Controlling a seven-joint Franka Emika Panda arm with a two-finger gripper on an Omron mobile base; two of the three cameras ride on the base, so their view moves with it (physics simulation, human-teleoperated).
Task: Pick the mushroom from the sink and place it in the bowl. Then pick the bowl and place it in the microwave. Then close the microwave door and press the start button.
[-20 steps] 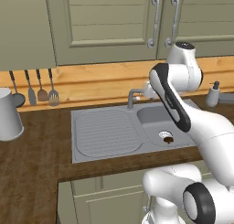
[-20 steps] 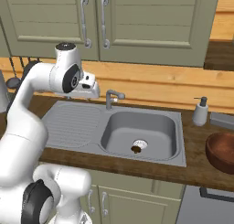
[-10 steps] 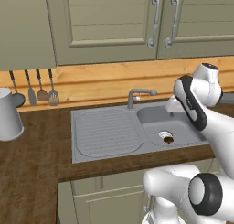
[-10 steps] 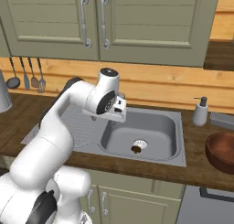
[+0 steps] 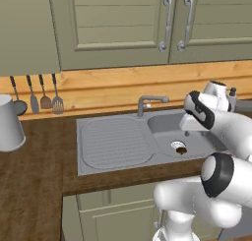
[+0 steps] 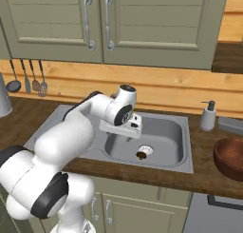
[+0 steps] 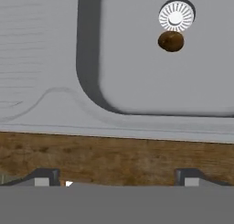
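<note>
On the far left of the left base view a grey jug [image 5: 10, 123] stands on the wooden table [image 5: 34, 186], and four dark utensils [image 5: 37, 95] hang on the wood-panelled wall behind it. Next comes the sink [image 5: 113, 141], with its ribbed drainboard on the left, the deep basin on the right and the curved faucet [image 5: 150, 103] at the back between them. The mushroom [image 5: 180, 150] lies on the basin floor, touching the near edge of the round metal drain [image 5: 178, 145]; in the hand view it shows as a brown lump [image 7: 171, 41] just below the white drain ring [image 7: 176, 15].

The claw [image 6: 129, 132] hangs above the basin's left part, near the drainboard edge, well above the mushroom [image 6: 141, 155] and holding nothing. In the hand view its two dark fingertips [image 7: 43, 176] stand far apart at the bottom, so the claw is wide.

Further right in the right base view, a soap dispenser [image 6: 208, 116] stands on the table just past the sink's right rim. The bowl [image 6: 230, 157] sits at the right edge of that view, on the table, well apart from the sink, only partly seen.
</note>
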